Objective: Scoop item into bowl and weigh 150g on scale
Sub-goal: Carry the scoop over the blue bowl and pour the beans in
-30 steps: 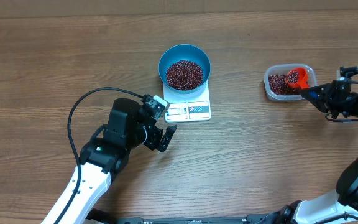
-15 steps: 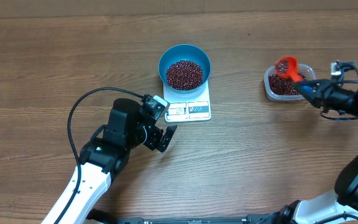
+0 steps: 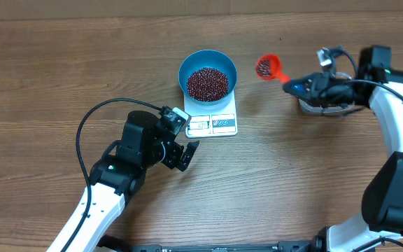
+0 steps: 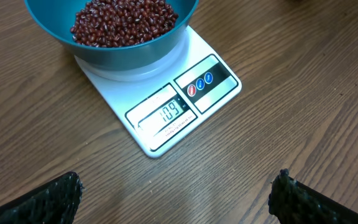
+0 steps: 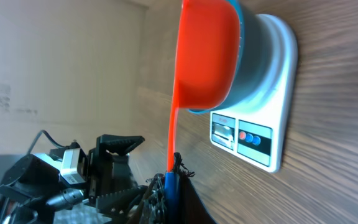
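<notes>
Beans (image 3: 207, 83) are heaped in the bowl (image 3: 185, 65), which is seated on the scale (image 3: 222, 124); 109 is shown on its display (image 4: 169, 112). More beans are carried in an orange scoop (image 3: 265, 67), whose handle is clamped in the fully closed right gripper (image 3: 303, 87), between the bowl and the tub (image 3: 312, 108), itself largely hidden beneath that gripper. The left gripper (image 3: 182, 138) is spread wide and empty, near the scale's display edge.
</notes>
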Available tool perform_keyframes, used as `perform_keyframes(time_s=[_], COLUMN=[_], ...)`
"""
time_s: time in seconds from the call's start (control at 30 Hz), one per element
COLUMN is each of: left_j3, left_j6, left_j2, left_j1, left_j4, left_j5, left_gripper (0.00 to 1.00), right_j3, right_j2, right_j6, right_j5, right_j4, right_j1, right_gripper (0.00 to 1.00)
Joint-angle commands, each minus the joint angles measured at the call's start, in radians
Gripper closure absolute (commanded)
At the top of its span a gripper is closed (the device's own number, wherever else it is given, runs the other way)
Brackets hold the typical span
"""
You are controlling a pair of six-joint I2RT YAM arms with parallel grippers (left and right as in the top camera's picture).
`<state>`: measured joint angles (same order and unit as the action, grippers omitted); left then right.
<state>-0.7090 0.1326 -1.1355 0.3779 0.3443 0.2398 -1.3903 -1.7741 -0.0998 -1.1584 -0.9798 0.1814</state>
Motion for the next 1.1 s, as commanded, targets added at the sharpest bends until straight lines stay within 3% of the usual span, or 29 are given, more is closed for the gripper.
perform_keyframes(time_s=[0.0, 0.4, 0.8, 1.07], left_j3=[-0.021, -0.021, -0.021, -0.021], left_j6=[-0.01, -0.01, -0.01, -0.01], left_j2=[-0.003, -0.003, -0.003, -0.003], left_j1=[-0.005, -0.005, -0.005, -0.005], left_j4=[-0.001, -0.001, -0.001, -0.001], left_j5=[0.012, 0.012, 0.012, 0.012], left_gripper=[0.0, 0.0, 0.01, 0.01], right_j3=[-0.088, -0.227, -0.277, -0.307], right_j2=[0.003, 0.003, 0.003, 0.003], right_j6=[0.068, 0.232, 0.227, 0.177], right_j5=[0.066, 0.451, 1.032, 1.306], right_j4=[0.006, 0.051, 0.044, 0.032], right_j1=[-0.08, -0.339, -0.595, -0.715], right_gripper=[0.96, 0.96, 0.96, 0.96])
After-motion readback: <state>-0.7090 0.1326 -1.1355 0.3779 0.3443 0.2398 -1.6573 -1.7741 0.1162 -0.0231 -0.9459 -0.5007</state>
